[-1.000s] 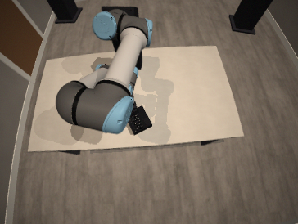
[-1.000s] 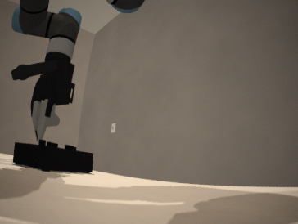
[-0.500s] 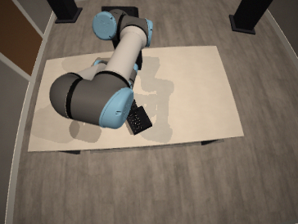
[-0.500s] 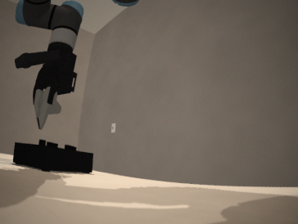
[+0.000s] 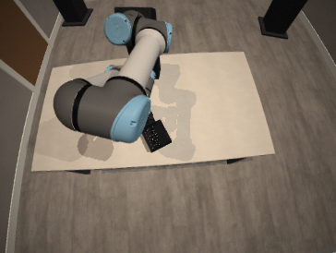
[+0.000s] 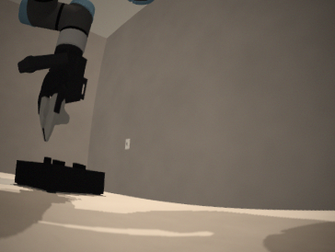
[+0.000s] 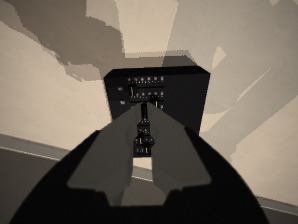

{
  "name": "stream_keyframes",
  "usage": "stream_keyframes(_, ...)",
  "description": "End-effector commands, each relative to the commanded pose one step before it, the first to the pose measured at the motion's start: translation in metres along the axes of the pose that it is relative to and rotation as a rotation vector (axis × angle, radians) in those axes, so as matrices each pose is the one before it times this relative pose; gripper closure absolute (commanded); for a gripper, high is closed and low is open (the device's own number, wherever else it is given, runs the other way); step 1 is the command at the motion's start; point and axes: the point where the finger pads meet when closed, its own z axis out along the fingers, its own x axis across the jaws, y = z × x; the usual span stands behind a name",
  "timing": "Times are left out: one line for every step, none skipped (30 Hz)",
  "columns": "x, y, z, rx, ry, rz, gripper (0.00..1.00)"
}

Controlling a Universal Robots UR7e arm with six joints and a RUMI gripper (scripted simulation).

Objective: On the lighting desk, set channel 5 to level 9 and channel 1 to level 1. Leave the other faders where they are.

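Apparently between fader moves, the gripper [image 6: 46,136] hangs closed and empty just above the black fader box [image 6: 59,178] near the desk's [image 5: 222,92] front edge, so the next move calls for lowering its tip beside the remaining knob.

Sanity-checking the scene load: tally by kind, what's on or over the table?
Lighting desk: 1
Robot arm: 1
Gripper, shut, holding nothing: 1
Table: 1
Total: 4

Matt black lighting desk [image 5: 156,135], smooth beige table [image 5: 222,102]
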Motion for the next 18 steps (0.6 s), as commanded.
stream_keyframes(-0.00005, 0.00029, -0.00027, -0.00072, -0.00032, -0.00018, 1.00)
stream_keyframes(0.00000, 0.00000, 0.00000, 0.00000, 0.00000, 0.00000, 1.00)
stream_keyframes(0.00000, 0.00000, 0.00000, 0.00000, 0.00000, 0.00001, 1.00)
stream_keyframes(0.00000, 0.00000, 0.00000, 0.00000, 0.00000, 0.00009, 1.00)
stream_keyframes(0.00000, 0.00000, 0.00000, 0.00000, 0.00000, 0.00025, 1.00)
stream_keyframes(0.00000, 0.00001, 0.00000, 0.00000, 0.00000, 0.00048, 1.00)
stream_keyframes(0.00001, 0.00001, 0.00000, 0.00000, 0.00000, 0.00078, 1.00)
stream_keyframes(0.00001, 0.00002, 0.00001, 0.00000, 0.00000, 0.00114, 1.00)
stream_keyframes(0.00001, 0.00002, 0.00001, 0.00000, 0.00000, 0.00157, 1.00)
stream_keyframes(0.00001, 0.00003, 0.00001, 0.00000, 0.00000, 0.00205, 1.00)
stream_keyframes(0.00002, 0.00004, 0.00001, 0.00000, 0.00000, 0.00259, 1.00)
stream_keyframes(0.00002, 0.00005, 0.00001, 0.00000, 0.00000, 0.00319, 1.00)
stream_keyframes(0.00003, 0.00006, 0.00002, 0.00000, 0.00000, 0.00383, 1.00)
stream_keyframes(0.00003, 0.00007, 0.00002, 0.00000, 0.00000, 0.00452, 1.00)
stream_keyframes(0.00004, 0.00008, 0.00002, 0.00000, 0.00000, 0.00525, 1.00)
stream_keyframes(0.00000, 0.00000, 0.00000, 0.00000, 0.00000, 0.00000, 1.00)
stream_keyframes(0.00000, 0.00000, 0.00000, 0.00000, 0.00000, 0.00000, 1.00)
stream_keyframes(0.00004, 0.00010, 0.00003, 0.00000, 0.00000, 0.00602, 1.00)
